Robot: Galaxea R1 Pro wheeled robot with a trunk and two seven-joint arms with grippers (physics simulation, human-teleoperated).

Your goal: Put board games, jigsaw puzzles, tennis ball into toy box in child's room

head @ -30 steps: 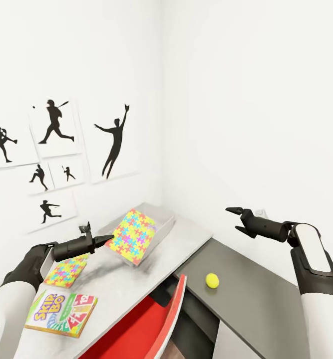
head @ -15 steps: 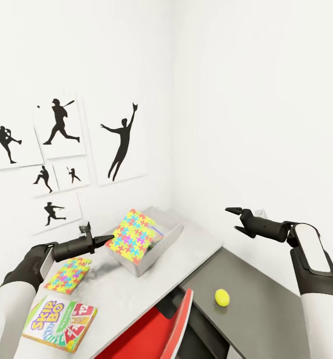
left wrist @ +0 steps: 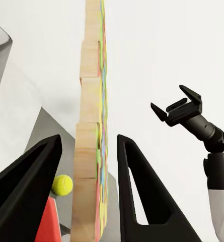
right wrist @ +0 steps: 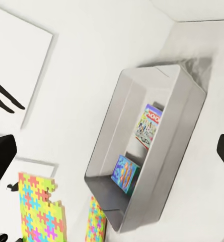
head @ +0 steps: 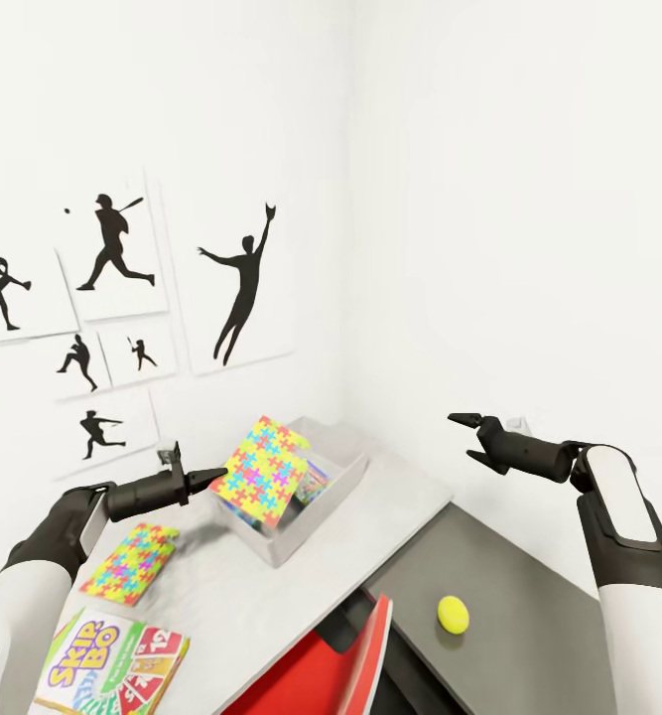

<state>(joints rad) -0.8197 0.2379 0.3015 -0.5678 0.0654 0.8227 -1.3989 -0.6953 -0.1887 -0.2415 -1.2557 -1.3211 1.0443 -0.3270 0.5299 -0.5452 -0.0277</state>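
Note:
My left gripper [head: 214,478] is shut on the edge of a jigsaw puzzle [head: 264,469], holding it upright and tilted just above the near end of the toy box [head: 319,516]. In the left wrist view the puzzle [left wrist: 90,151] stands edge-on between the two fingers. Inside the toy box [right wrist: 178,151] lean the Monopoly board game [right wrist: 149,126] and a blue cartoon one [right wrist: 126,171]. A second jigsaw puzzle [head: 132,564] and the Skip-Bo game [head: 107,667] lie on the table [head: 241,596]. On its dark lower section rests the tennis ball [head: 454,613]. My right gripper [head: 467,437] hovers open, empty, above that section.
A red chair [head: 340,665] is tucked under the table's front edge. The toy box sits in the corner where two white walls meet, with black sports silhouette pictures [head: 236,288] on the left wall. The dark section [head: 539,636] has free room around the ball.
The whole view has shifted, so the camera moved; table and box sit a little lower and further right in the picture. Both arms keep their pose, and the puzzle stays in the left gripper.

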